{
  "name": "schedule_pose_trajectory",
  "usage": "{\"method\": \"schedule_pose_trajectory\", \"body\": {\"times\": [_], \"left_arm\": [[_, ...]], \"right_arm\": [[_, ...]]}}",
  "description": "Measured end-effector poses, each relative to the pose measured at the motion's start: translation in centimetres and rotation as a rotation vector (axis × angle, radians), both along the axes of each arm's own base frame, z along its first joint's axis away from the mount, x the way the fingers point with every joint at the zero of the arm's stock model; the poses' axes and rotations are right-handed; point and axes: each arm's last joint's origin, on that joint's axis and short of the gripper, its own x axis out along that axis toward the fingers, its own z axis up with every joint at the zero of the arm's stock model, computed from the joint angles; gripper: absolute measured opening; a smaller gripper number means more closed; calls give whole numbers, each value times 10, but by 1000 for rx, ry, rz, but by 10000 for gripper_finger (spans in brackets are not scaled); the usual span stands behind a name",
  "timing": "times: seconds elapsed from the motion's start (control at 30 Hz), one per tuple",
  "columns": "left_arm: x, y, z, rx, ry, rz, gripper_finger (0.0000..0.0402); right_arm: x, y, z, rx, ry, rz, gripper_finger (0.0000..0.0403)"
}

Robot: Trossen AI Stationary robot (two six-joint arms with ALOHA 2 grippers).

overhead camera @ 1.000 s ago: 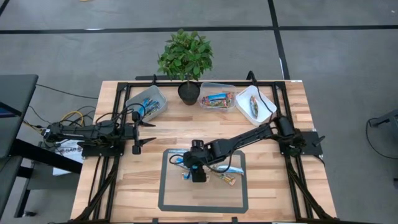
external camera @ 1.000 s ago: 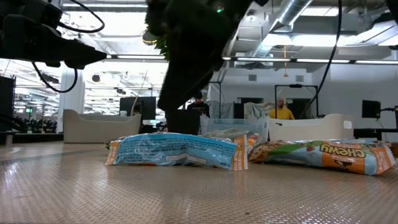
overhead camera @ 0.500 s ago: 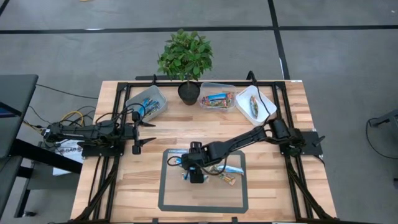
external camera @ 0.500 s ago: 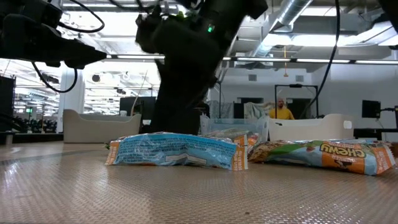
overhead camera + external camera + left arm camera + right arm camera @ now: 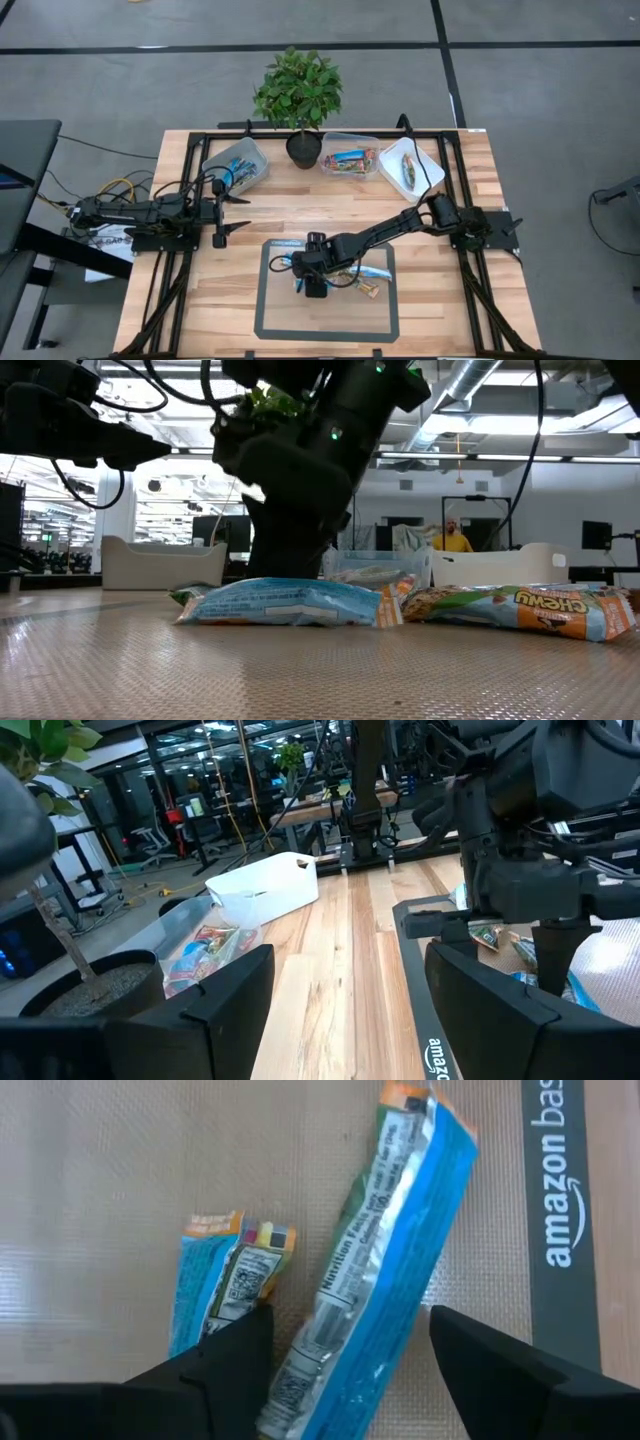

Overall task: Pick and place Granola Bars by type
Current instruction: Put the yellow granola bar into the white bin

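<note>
Right gripper (image 5: 340, 1350) low over a blue granola bar (image 5: 385, 1270) on the grey mat (image 5: 330, 318).

Fingers (image 5: 225, 1365) spread open either side of the bar, centre of the high view; a second blue bar (image 5: 215, 1295) lies beside it. Left gripper (image 5: 238, 213) hangs open at left, above bare wood. Farther back stand three bins (image 5: 350, 160) holding bars.

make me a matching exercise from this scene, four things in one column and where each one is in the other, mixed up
Things:
1. right gripper
2. left gripper
3. potted plant
4. white bin

Places:
A. far edge of the table, middle
B. far right corner of the table
C. low over the blue granola bar on the grey mat
D. above bare wood, left of the mat

Pairs: 1-C, 2-D, 3-A, 4-B
</note>
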Motion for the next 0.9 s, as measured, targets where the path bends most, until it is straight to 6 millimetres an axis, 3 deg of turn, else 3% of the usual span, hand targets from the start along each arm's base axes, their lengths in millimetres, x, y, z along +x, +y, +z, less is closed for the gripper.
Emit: {"method": "schedule_pose_trajectory", "body": {"times": [0.5, 0.73, 0.9], "left_arm": [[0, 0, 0, 0, 0, 0, 253], [0, 0, 0, 0, 0, 0, 253], [0, 0, 0, 0, 0, 0, 253]], "right_arm": [[1, -3, 1, -7, -9, 9, 84], [4, -17, 11, -57, -38, -36, 72], [-1, -38, 31, -180, -37, -127, 72]]}}
